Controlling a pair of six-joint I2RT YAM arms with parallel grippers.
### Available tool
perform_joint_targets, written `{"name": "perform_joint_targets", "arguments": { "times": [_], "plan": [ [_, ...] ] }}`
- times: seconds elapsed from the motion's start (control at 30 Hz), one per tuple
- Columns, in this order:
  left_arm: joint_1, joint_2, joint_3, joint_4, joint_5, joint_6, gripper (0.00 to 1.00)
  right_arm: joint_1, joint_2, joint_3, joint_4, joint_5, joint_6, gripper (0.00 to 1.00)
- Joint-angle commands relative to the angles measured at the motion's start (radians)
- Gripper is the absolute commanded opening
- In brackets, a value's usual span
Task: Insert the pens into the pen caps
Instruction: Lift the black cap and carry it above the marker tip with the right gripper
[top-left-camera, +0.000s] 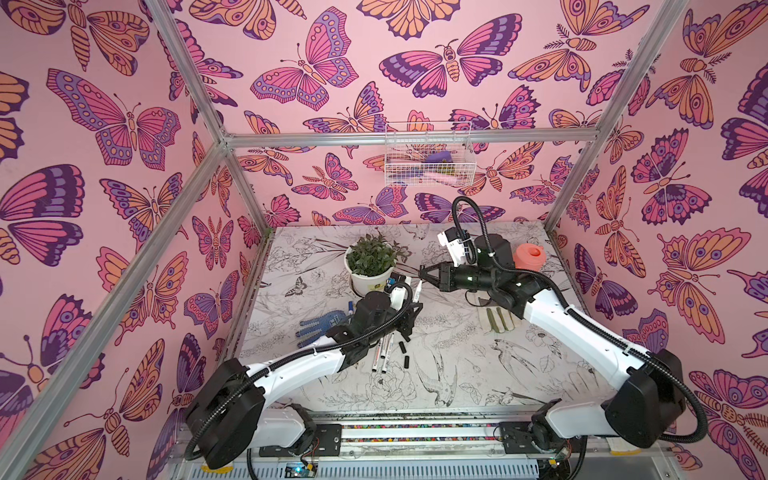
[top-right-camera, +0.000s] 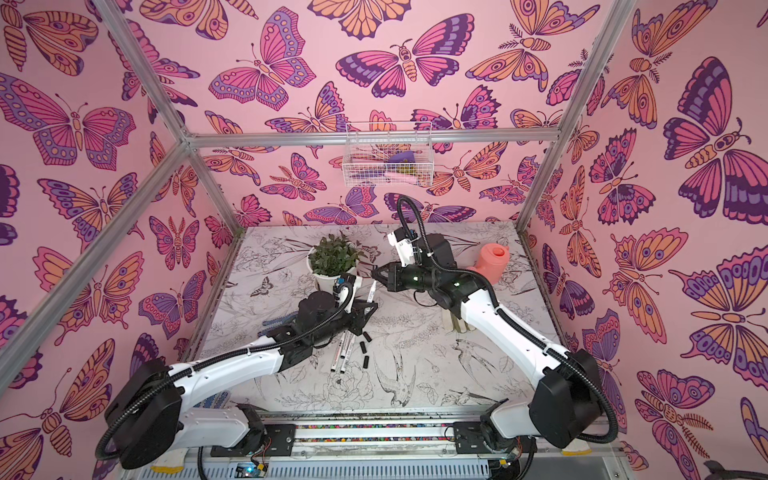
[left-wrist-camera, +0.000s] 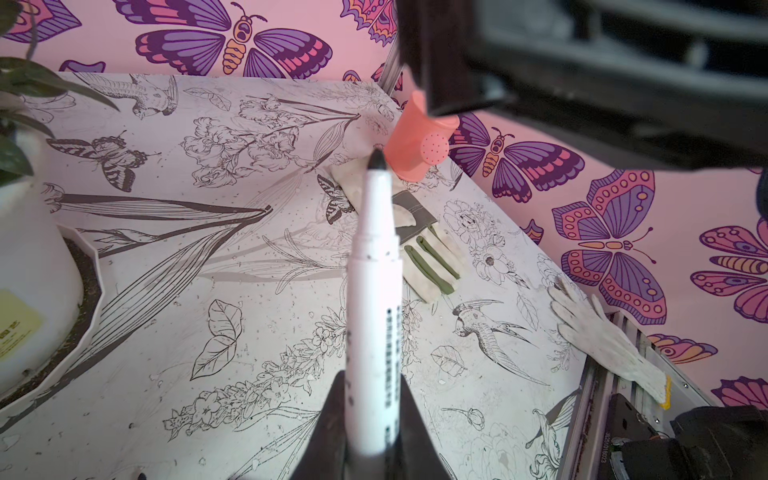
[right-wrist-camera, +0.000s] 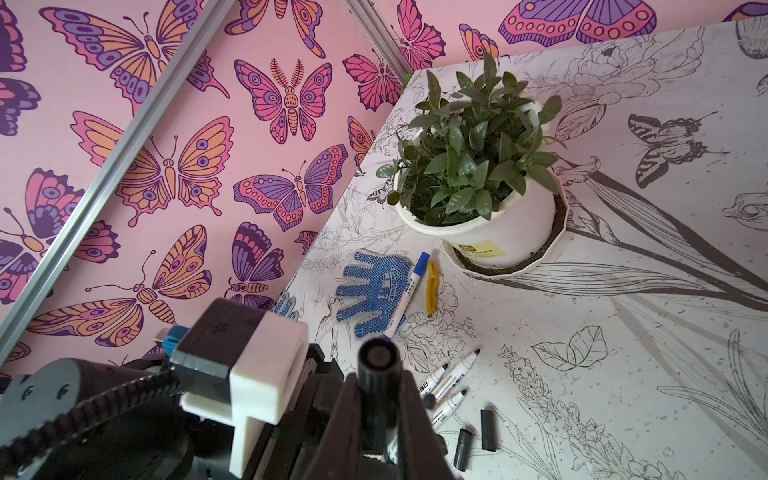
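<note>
- On the desk, spare pens and caps lie below your left end effector; a dropped piece would scatter them.
- Your left end effector grips a pen, tip near the right one; a tilted barrel would miss.
- Your right end effector pinches a black cap; off-axis pushing could twist it loose.
</note>
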Motion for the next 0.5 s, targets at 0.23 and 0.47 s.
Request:
{"name": "perform_joint_targets", "arguments": {
  "times": [0.23,0.47],
  "plan": [
    [-0.006,-0.012,0.012,0.035,-0.002,0.018,0.0,0.003,0.028,0.012,0.005,0.061,-0.049,0.03],
    [-0.007,-0.012,0.01,0.037,-0.007,0.013,0.0,0.004,0.038,0.006,0.001,0.051,-0.053,0.03]
  ]
}}
